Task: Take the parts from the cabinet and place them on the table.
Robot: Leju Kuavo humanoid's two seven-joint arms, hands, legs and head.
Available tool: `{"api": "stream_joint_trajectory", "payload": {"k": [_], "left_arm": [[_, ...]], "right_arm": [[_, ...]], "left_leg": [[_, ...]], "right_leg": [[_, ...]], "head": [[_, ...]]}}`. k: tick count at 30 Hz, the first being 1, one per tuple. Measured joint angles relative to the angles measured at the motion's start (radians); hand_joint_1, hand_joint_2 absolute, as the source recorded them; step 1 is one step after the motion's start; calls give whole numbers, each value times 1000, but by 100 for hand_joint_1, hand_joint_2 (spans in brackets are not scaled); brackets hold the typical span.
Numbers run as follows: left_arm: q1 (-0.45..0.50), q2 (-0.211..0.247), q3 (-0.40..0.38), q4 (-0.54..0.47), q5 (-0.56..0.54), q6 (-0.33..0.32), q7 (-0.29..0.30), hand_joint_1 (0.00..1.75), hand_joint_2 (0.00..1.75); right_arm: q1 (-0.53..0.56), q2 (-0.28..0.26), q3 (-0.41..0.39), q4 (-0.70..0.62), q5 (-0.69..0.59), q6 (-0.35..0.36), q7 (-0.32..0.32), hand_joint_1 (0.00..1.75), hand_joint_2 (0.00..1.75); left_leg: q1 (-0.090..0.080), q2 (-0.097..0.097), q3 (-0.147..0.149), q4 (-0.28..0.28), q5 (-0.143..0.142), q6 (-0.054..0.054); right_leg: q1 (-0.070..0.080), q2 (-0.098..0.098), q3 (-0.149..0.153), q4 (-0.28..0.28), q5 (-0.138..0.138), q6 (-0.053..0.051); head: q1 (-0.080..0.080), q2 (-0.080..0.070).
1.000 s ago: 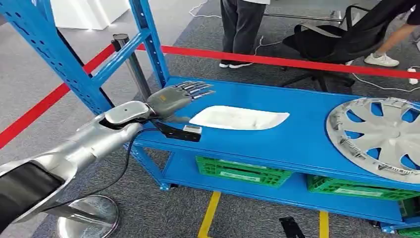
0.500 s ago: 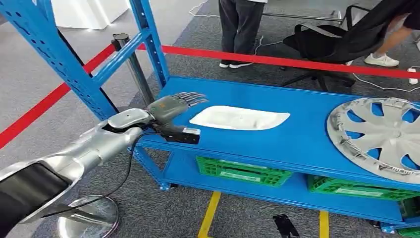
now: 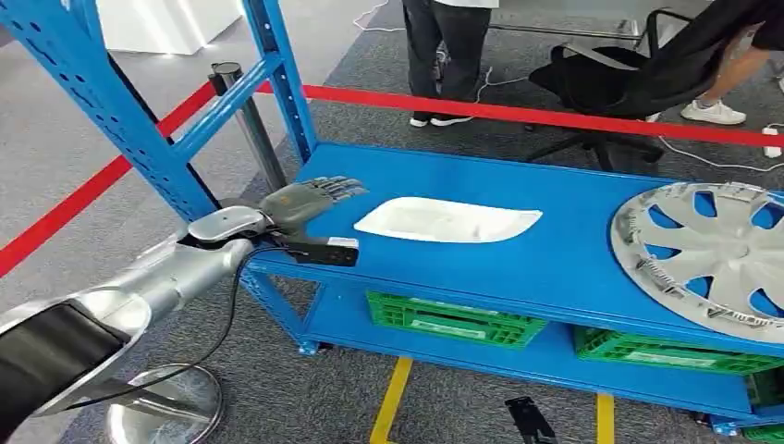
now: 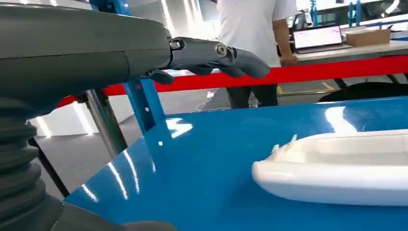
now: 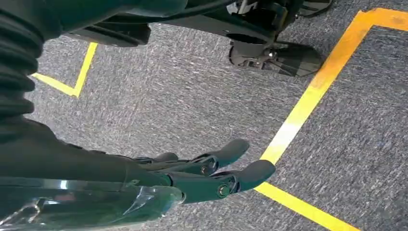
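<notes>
At the far left of the head view the left hand [image 3: 305, 199] hangs over the near left corner of the blue counter [image 3: 518, 268], fingers spread flat, holding nothing. Just to its right, apart from the fingertips, the white part [image 3: 448, 220] lies flat on the counter. Farther right rests a silver wheel cover [image 3: 707, 254]. If a grasp is intended, the hand should probably slide low over the surface, reach the part's near tapered end and close around its thin rim without pushing it away. The right hand [image 5: 202, 175] hangs over the grey floor, fingers loosely extended, empty.
</notes>
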State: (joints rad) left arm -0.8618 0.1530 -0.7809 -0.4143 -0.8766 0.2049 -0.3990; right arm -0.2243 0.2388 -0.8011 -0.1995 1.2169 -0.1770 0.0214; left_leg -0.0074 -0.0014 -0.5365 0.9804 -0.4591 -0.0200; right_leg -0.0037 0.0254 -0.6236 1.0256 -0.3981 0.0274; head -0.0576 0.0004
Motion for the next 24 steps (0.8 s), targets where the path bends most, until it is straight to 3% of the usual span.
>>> {"api": "stream_joint_trajectory", "payload": {"k": [5, 13, 24], "left_arm": [[0, 2, 0, 7, 0, 0, 0, 0, 175], [1, 2, 6, 15, -3, 82, 1, 0, 175], [1, -4, 9, 16, -13, 114, -6, 0, 175]], "right_arm": [[0, 1, 2, 0, 0, 4, -1, 0, 175], [1, 3, 2, 0, -7, 6, -3, 0, 175], [1, 3, 3, 0, -9, 7, -2, 0, 175]], "left_leg": [[0, 0, 0, 0, 0, 0], [0, 0, 0, 0, 0, 0], [0, 0, 0, 0, 0, 0]], "right_leg": [[0, 0, 0, 0, 0, 0], [0, 0, 0, 0, 0, 0], [0, 0, 0, 0, 0, 0]], "head": [[0, 0], [0, 0], [0, 0]]}}
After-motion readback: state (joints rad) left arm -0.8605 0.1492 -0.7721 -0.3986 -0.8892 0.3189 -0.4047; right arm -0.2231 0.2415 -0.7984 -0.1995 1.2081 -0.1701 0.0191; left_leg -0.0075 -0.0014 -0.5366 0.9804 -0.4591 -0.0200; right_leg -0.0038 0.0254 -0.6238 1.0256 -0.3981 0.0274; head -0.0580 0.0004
